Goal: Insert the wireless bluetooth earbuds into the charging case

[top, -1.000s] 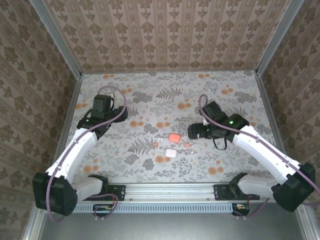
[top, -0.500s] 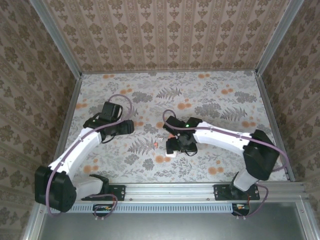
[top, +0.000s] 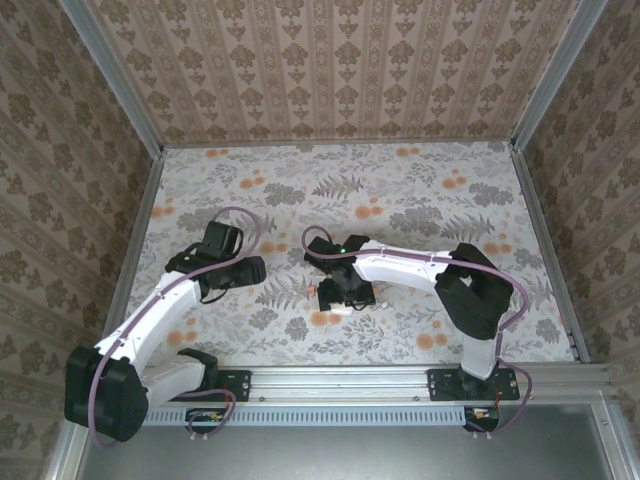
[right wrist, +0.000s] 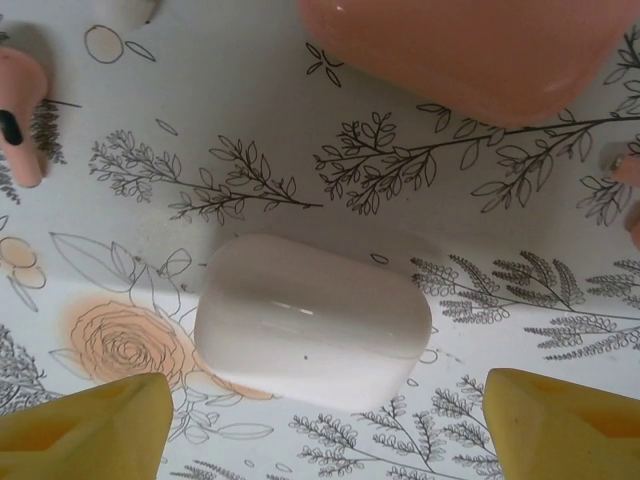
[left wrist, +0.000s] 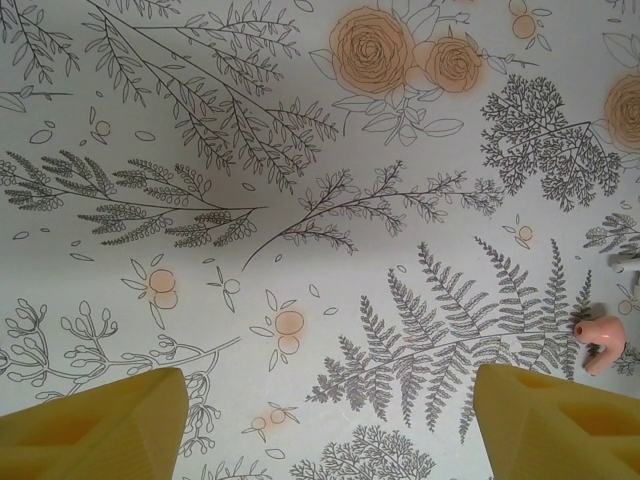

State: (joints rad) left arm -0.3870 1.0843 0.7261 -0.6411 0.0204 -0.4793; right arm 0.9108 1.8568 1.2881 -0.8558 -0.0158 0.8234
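The right gripper (right wrist: 325, 405) hangs open over the closed white case (right wrist: 312, 320), its fingers clear of both sides. The left gripper (left wrist: 330, 410) is open above bare bench (left wrist: 250, 150). A pink earbud (right wrist: 22, 110) lies near the white case, and a pink case (right wrist: 470, 50) lies just beyond it. The bench carries a print of ferns and orange roses. Damask-papered walls (top: 330, 70) enclose it.

Mid-worktop (top: 420, 200): near case (right wrist: 312, 322) lies flat between the right tool (right wrist: 318, 425) fingers, gap on each side. Far case (right wrist: 470, 50) sits just behind it, apart. Earbud (right wrist: 22, 110) lies left of both cases, second earbud (right wrist: 630, 175) right of them. Left tool (left wrist: 330, 420) is over the worktop further left, with the earbud just beyond its right finger.
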